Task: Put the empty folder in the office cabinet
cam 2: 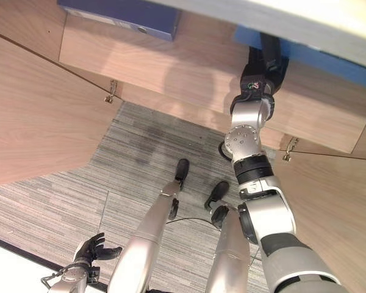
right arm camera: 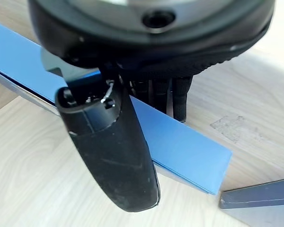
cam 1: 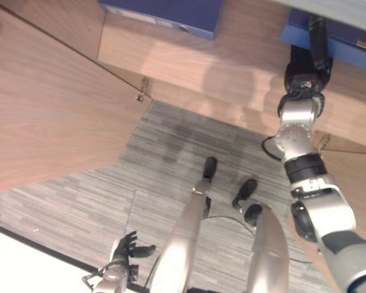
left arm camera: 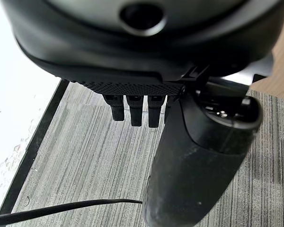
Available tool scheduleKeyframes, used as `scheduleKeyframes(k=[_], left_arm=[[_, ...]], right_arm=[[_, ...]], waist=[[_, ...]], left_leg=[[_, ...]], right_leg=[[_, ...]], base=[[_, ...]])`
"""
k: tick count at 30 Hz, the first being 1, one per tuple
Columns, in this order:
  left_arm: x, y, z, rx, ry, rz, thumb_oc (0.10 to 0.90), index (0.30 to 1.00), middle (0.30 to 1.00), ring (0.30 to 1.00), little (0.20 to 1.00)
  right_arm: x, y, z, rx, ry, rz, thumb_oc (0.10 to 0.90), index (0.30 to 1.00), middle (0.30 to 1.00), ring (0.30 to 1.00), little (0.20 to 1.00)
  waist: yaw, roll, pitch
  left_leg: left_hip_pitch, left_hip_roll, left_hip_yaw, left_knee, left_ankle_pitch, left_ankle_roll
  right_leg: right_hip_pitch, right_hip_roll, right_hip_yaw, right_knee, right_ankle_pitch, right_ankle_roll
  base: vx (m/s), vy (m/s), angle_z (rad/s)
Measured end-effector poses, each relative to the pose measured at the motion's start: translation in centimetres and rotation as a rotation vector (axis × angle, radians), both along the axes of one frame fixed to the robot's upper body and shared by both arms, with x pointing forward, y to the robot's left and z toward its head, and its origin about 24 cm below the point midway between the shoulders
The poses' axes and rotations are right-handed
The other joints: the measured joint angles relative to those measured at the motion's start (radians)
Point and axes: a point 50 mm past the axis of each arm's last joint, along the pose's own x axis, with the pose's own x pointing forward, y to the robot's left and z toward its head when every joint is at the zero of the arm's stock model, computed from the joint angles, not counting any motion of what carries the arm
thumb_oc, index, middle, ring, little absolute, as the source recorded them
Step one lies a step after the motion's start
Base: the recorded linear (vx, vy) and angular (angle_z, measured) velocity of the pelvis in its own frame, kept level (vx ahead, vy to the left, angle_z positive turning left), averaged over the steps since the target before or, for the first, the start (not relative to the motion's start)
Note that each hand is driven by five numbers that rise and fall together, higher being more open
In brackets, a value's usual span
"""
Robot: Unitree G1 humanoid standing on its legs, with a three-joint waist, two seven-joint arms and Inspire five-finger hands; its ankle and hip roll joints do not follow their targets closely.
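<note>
**Folder at cabinet shelf**

Low over the carpet (cam 1: 171,140), left hand (cam 1: 127,247) hanging, fingers relaxed. Farther up, right hand (right arm camera: 132,142) open around the blue folder (right arm camera: 180,142), thumb and fingers either side, above the cabinet shelf (right arm camera: 33,175).

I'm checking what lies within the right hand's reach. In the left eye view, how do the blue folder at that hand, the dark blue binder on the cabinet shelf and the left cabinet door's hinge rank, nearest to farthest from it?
1. Blue folder: at the right hand, which is open around it.
2. Dark blue binder: on the shelf, toward the left.
3. Hinge: farther left and lower, on the open cabinet door.
</note>
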Motion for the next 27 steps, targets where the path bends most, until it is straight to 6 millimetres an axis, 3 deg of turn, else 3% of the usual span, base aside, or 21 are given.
scheduleKeyframes(k=[4, 11, 15, 17, 19, 21, 22, 24, 27], left_arm=[[0.3, -0.2, 0.2, -0.003, -0.015, -0.003, 0.8, 0.9, 0.9, 0.9, 0.9], [0.8, 0.2, 0.7, -0.01, -0.044, 0.016, 0.8, 0.9, 0.9, 0.9, 0.9], [1.1, 0.2, 1.1, -0.014, -0.068, 0.009, 0.8, 0.9, 0.9, 0.9, 0.9], [1.6, 0.5, 1.8, -0.019, -0.099, -0.026, 0.8, 0.9, 0.9, 0.9, 0.9], [1.7, 1.0, 2.0, -0.015, -0.104, -0.037, 0.8, 0.9, 0.9, 0.9, 0.9], [1.7, 1.2, 2.0, -0.018, -0.102, -0.034, 0.8, 0.9, 0.9, 0.9, 0.9], [1.4, 1.3, 1.8, -0.025, -0.087, -0.039, 0.8, 0.9, 0.9, 0.9, 0.9], [1.3, 1.3, 1.7, -0.033, -0.076, -0.052, 0.8, 0.9, 0.9, 0.9, 0.9], [1.5, 1.0, 1.9, -0.033, -0.088, -0.075, 0.8, 0.9, 0.9, 0.9, 0.9]], right_arm=[[-0.6, 1.0, -0.2, -0.162, -0.023, 0.03, 0.8, 0.9, 0.9, 0.9, 0.9], [-0.4, 2.0, -1.3, -0.375, 0.016, 0.132, 0.8, 0.9, 0.9, 0.9, 0.9], [-0.8, 2.2, -1.2, -0.564, -0.034, 0.221, 0.8, 0.9, 0.9, 0.9, 0.9], [-1.7, 4.3, -1.0, -0.629, -0.113, 0.339, 0.8, 0.9, 0.9, 0.9, 0.9], [-2.1, 5.1, -2.0, -0.722, -0.119, 0.421, 0.8, 0.9, 0.9, 0.9, 0.9], [-1.7, 3.6, -2.7, -0.99, -0.049, 0.409, 0.8, 0.9, 0.9, 0.9, 0.9], [-1.7, 2.0, -2.3, -1.107, -0.017, 0.367, 0.8, 0.9, 0.9, 0.9, 0.9], [-1.8, 0.9, -1.3, -1.282, 0.003, 0.336, 0.8, 0.9, 0.9, 0.9, 0.9], [-1.9, 1.9, 0.1, -1.482, -0.021, 0.35, 0.8, 0.9, 0.9, 0.9, 0.9]], waist=[[-0.013, -0.013, 0.001], [-0.013, -0.063, 0.001], [-0.011, -0.063, 0.001], [0.0, -0.063, 0.001], [0.024, -0.063, 0.001], [0.039, -0.063, 0.001], [0.043, -0.063, 0.001], [0.038, -0.066, 0.001], [0.011, -0.082, -0.001]], left_leg=[[-0.017, 0.001, 0.001, 0.002, 0.009, 0.0], [-0.018, 0.012, 0.004, -0.005, 0.009, 0.001], [-0.019, 0.014, -0.001, -0.02, 0.012, 0.004], [-0.015, 0.014, -0.006, -0.029, 0.022, -0.003], [0.0, 0.013, -0.007, -0.038, 0.022, -0.003], [0.003, 0.012, -0.009, -0.038, 0.023, -0.001], [0.002, 0.01, -0.014, -0.038, 0.025, 0.0], [0.002, 0.01, -0.015, -0.039, 0.027, -0.001], [0.002, 0.012, -0.017, -0.059, 0.038, 0.005]], right_leg=[[-0.017, 0.001, -0.001, -0.003, 0.01, -0.003], [-0.016, 0.013, -0.002, -0.019, 0.017, -0.004], [-0.013, 0.016, -0.011, -0.034, 0.027, -0.004], [-0.009, 0.018, -0.016, -0.042, 0.027, -0.004], [0.005, 0.017, -0.018, -0.046, 0.026, -0.003], [0.011, 0.016, -0.021, -0.05, 0.025, -0.001], [0.015, 0.015, -0.026, -0.054, 0.027, 0.001], [0.018, 0.015, -0.027, -0.061, 0.036, 0.003], [0.016, 0.017, -0.035, -0.077, 0.042, 0.002]], base=[[0.0, 0.0, 0.0], [0.01, -0.022, -0.03], [0.0, 0.0, 0.0], [0.02, -0.013, 0.07], [0.01, 0.004, 0.08], [0.0, -0.013, 0.06], [0.0, 0.0, 0.0], [0.0, -0.004, -0.02], [0.0, 0.0, 0.0]])
